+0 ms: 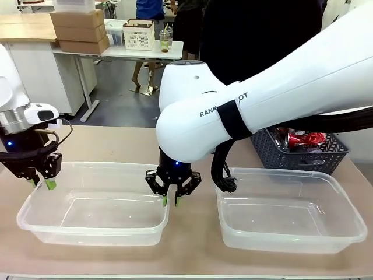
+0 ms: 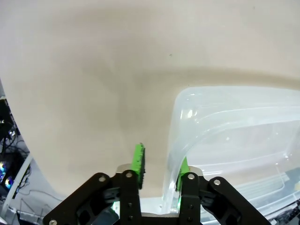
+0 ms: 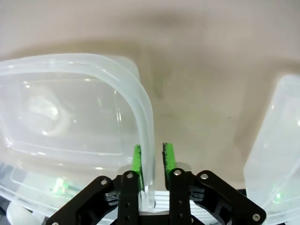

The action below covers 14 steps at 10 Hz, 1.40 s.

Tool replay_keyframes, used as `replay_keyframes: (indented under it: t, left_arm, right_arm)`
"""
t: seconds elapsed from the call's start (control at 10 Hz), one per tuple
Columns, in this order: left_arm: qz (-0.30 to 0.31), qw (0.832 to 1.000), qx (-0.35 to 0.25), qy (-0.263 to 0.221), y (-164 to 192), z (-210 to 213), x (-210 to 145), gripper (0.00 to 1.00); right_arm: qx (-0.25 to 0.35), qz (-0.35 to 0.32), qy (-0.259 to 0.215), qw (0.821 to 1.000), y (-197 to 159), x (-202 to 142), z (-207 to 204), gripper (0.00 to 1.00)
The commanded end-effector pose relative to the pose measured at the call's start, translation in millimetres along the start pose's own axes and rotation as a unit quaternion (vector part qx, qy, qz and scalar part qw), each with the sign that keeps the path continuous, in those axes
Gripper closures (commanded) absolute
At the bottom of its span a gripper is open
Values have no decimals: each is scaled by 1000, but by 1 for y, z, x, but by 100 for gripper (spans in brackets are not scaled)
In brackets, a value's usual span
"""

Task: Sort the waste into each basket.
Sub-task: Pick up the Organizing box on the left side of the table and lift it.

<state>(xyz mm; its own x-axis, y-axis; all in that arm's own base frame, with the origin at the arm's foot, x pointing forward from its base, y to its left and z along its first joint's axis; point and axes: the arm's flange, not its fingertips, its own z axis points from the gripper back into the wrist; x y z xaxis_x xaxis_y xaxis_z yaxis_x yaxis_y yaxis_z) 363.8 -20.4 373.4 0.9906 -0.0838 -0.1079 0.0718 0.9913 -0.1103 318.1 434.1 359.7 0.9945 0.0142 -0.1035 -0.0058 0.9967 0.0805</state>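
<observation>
The left gripper (image 1: 42,184), spread, straddles one wall of the left basket (image 1: 93,234); right gripper (image 1: 170,201) flanks the other, grip unclear

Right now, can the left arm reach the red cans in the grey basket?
Probably not: the left tool straddles the left tub's wall, and the right arm crosses between it and the grey basket holding the red cans.

Two clear tubs: left tub (image 1: 35,224), right tub (image 1: 349,230). One grey basket (image 1: 274,154), bench's far right edge. One red can (image 1: 306,139) sure; others unclear. Two grippers: left gripper (image 1: 41,184), right gripper (image 1: 170,201).
</observation>
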Motion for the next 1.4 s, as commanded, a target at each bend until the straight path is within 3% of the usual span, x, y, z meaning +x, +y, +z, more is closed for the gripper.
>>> replay_keyframes:
  t: [0.0, 0.4, 0.6, 0.8, 1.0, 1.2, 1.3]
  left_arm:
    - [-14, 1000, -7, 10, 2, -40, -62, 100]
    - [0, 1000, -2, -8, 3, -29, -63, 100]
    - [41, 999, 6, -28, -3, 7, -61, 100]
    - [68, 996, 24, -46, -29, 65, -50, 100]
    - [31, 996, 30, -83, -55, 103, -22, 100]
    - [26, 992, 18, -120, -80, 131, -11, 100]
    - [18, 990, -16, -136, -89, 139, -20, 100]
  right_arm:
    - [-16, -17, 6, 1000, 8, 5, 0, 100]
    - [-21, -35, 13, 999, -4, 8, 1, 100]
    - [-25, -37, 20, 999, -22, 4, 20, 100]
    - [-16, -4, 40, 999, -46, -6, 72, 100]
    - [-15, 8, 51, 999, -67, -8, 119, 100]
    - [-8, 69, 99, 993, -80, -11, 135, 100]
    - [-3, 120, 95, 988, -88, -15, 128, 100]
